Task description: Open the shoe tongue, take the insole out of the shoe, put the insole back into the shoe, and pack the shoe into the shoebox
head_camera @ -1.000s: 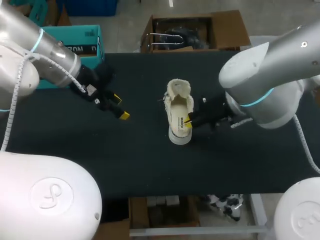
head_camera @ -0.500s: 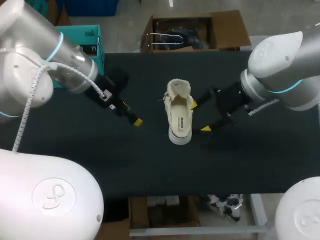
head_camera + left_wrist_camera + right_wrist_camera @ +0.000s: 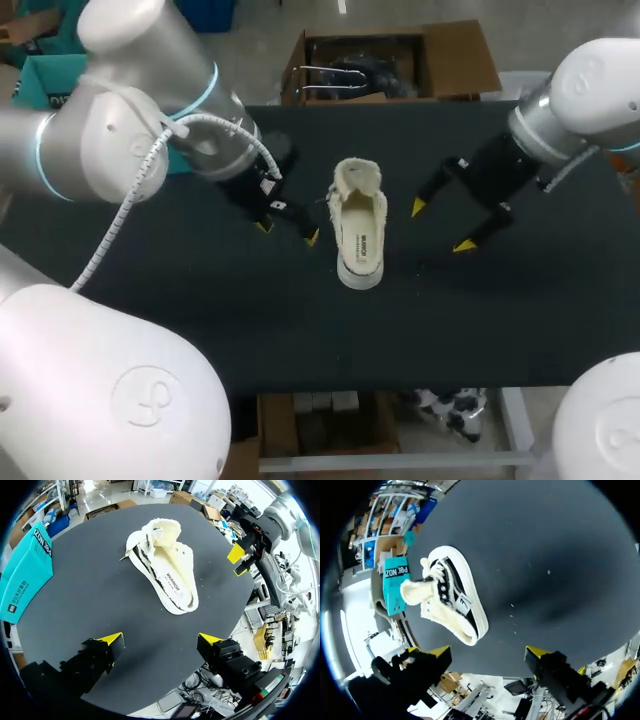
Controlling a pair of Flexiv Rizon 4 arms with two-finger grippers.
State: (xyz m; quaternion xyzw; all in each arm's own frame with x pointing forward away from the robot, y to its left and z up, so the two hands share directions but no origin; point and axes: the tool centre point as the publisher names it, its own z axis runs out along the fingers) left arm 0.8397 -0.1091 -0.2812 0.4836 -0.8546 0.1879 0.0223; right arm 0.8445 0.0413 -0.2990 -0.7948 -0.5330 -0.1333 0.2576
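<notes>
Squarely between the two arms, the shoe stands on its sole in the middle of the black table, and neither gripper holds it. Its long axis runs from the far edge toward the robot. A low rounded end points at the near edge, and the fleecy tongue stands up at the far end; which end is the toe cannot be told for certain. The mouth looks spread open, and the pale insole lies inside, seemingly not yet lifted. The left gripper hangs just beside the shoe's left flank, fingers well apart and empty. In its wrist view the shoe lies ahead of the two yellow tips with the low end nearer. The right gripper sits near the opposite flank, slightly further off, likewise spread wide with nothing between its fingers. The teal shoebox sits at the table's far left corner, beyond the left arm and well apart from the shoe. Since the shoe's length lies across both lines of approach, either gripper would meet it broadside. The left looks closer, so it probably has the shorter reach to steady the side or take the tongue, while the right could come in from the other flank. Pinching the insole would likely mean dropping a finger into the mouth from above.
</notes>
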